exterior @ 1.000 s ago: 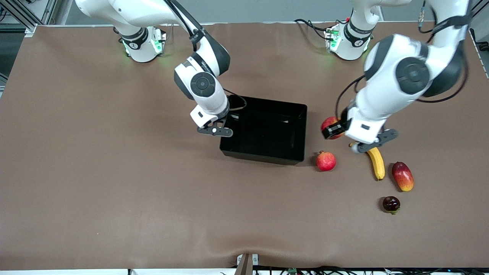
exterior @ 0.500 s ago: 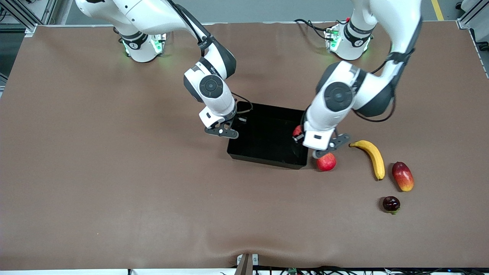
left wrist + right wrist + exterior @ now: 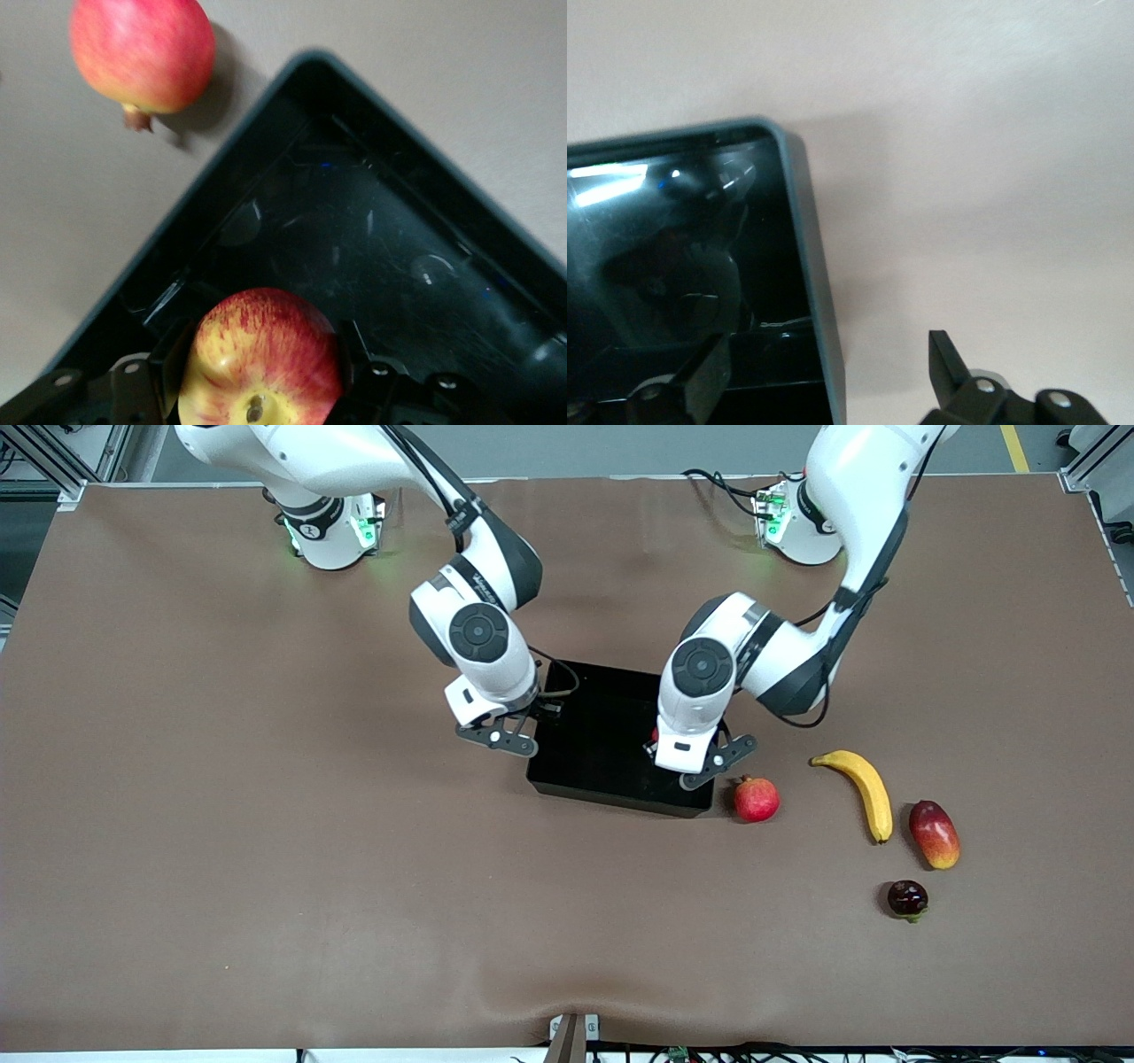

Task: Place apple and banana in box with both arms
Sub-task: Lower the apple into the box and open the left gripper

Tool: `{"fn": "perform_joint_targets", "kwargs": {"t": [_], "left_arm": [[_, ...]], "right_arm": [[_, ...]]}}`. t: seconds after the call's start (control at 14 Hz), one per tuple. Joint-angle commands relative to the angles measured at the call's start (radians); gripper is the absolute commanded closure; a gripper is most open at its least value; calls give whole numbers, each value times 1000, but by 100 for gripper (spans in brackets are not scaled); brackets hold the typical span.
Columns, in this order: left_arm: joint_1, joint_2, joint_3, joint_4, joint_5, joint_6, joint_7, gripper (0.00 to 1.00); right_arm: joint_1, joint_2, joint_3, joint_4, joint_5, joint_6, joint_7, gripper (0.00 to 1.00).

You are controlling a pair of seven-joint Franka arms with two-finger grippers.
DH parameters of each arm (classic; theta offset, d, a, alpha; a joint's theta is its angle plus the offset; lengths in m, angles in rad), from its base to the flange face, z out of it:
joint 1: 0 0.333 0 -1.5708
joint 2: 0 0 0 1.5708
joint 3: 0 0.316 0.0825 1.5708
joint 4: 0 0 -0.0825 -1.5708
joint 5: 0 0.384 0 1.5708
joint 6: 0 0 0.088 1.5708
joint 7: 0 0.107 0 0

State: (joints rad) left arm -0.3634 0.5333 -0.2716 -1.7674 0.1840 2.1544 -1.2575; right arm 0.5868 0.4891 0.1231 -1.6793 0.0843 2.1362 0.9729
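My left gripper (image 3: pixel 698 765) is shut on the red and yellow apple (image 3: pixel 261 359) and holds it over the black box (image 3: pixel 620 801), above the corner nearest the pomegranate. In the front view only a red sliver of the apple (image 3: pixel 656 736) shows beside the hand. My right gripper (image 3: pixel 498 735) is open at the box's end wall toward the right arm's end. In the right wrist view its fingers (image 3: pixel 952 365) straddle that wall (image 3: pixel 819 292), one inside and one outside. The yellow banana (image 3: pixel 866 790) lies on the table toward the left arm's end.
A red pomegranate (image 3: pixel 756 799) lies right beside the box's corner and also shows in the left wrist view (image 3: pixel 142 53). A red-yellow mango (image 3: pixel 934 833) lies beside the banana. A small dark fruit (image 3: pixel 907 898) lies nearer the camera.
My left gripper has carried the apple from beside the banana to over the box. My right gripper has stayed at the box's end wall, shifting slightly. The box has moved a little.
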Motion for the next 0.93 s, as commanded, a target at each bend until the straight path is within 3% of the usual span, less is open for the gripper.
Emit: {"fn": "perform_joint_targets", "kwargs": {"t": [0.0, 0.29, 0.36, 0.43, 0.5, 0.86], "left_arm": [[-22, 59, 2, 2, 29, 56, -46, 100], [-25, 91, 2, 0, 29, 70, -53, 100], [-20, 86, 2, 0, 29, 68, -51, 93], [-13, 77, 2, 3, 29, 61, -48, 50], [-9, 57, 2, 6, 29, 58, -45, 0], [85, -131, 6, 118, 19, -164, 74, 0]], "right_arm": [[-48, -82, 9, -23, -24, -36, -25, 0], [-111, -135, 9, -37, -26, -117, -146, 0], [-132, -156, 9, -55, -26, -122, -193, 0], [-159, -181, 9, -75, -26, -124, -248, 0], [-186, -202, 9, -92, -26, -131, -300, 0], [-315, -264, 9, -99, -26, -208, -567, 0]]}}
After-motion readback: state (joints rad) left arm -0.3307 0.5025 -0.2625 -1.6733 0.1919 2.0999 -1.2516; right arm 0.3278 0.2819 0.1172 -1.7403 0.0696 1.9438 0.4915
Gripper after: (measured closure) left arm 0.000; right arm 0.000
